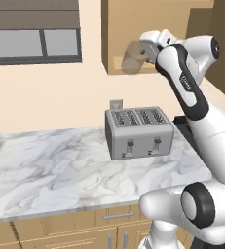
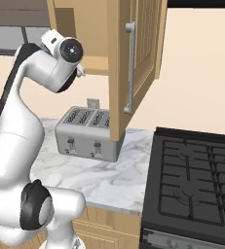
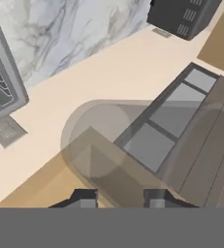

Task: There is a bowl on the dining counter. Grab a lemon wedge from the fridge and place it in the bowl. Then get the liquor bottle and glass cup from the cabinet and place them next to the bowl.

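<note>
The gripper (image 3: 118, 197) is reaching up at the cabinet (image 1: 133, 29), its two dark fingertips (image 3: 84, 197) sitting to either side of the glass cup (image 3: 133, 150). The fingers are standing partly apart; they are holding the cup by its sides. The cup is showing as a translucent grey tumbler, plain and straight-sided, lying across the hand view with its round base toward the left. In the left base view the glass cup (image 1: 132, 57) is held at the open lower edge of the tan cabinet, directly in front of the hand. Through the glass, a dark-framed window with grey panes (image 3: 174, 114) is visible. Below, a silver four-slot toaster (image 1: 139, 132) is standing on the marbled countertop (image 1: 46, 165) beneath the cabinet. The cabinet door (image 2: 133, 63) is hanging open, with its bar handle (image 2: 130, 68) facing outward above the black stove (image 2: 196, 189).
</note>
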{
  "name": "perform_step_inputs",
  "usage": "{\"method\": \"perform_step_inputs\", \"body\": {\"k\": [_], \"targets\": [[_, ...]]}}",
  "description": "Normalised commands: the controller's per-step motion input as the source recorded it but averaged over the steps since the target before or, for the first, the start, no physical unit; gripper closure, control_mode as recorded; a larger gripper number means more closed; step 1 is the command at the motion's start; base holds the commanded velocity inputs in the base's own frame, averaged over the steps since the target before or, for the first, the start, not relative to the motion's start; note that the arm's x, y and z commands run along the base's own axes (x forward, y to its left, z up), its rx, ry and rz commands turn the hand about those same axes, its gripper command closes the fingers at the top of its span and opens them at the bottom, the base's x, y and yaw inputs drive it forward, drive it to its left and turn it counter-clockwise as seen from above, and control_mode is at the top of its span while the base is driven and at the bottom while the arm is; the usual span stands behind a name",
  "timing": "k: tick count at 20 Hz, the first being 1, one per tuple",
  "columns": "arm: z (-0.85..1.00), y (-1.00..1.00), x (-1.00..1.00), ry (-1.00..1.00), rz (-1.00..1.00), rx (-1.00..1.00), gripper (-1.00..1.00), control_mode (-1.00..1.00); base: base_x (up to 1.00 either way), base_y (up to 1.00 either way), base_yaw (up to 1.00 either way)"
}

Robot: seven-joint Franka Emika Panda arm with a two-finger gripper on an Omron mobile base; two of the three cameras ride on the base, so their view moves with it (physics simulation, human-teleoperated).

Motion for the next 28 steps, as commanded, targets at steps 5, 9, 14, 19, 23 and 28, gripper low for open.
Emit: {"method": "perform_step_inputs", "body": {"k": [5,9,14,19,23,28], "targets": [[-0.08,0.0,-0.17,0.02,-0.01,0.0,1.0,-1.0,0.0,0.0,0.0],[-0.06,0.0,-0.35,-0.01,0.0,0.0,1.0,-1.0,0.0,0.0,0.0],[0.0,0.0,-0.78,0.0,0.0,0.0,1.0,-1.0,0.0,0.0,0.0],[0.0,0.0,-0.74,0.0,-0.01,0.0,1.0,-1.0,0.0,0.0,0.0],[0.0,0.0,-0.56,0.05,-0.02,0.0,1.0,-1.0,0.0,0.0,0.0],[-0.09,0.0,-0.34,0.13,-0.01,0.0,1.0,-1.0,0.0,0.0,0.0]]}}
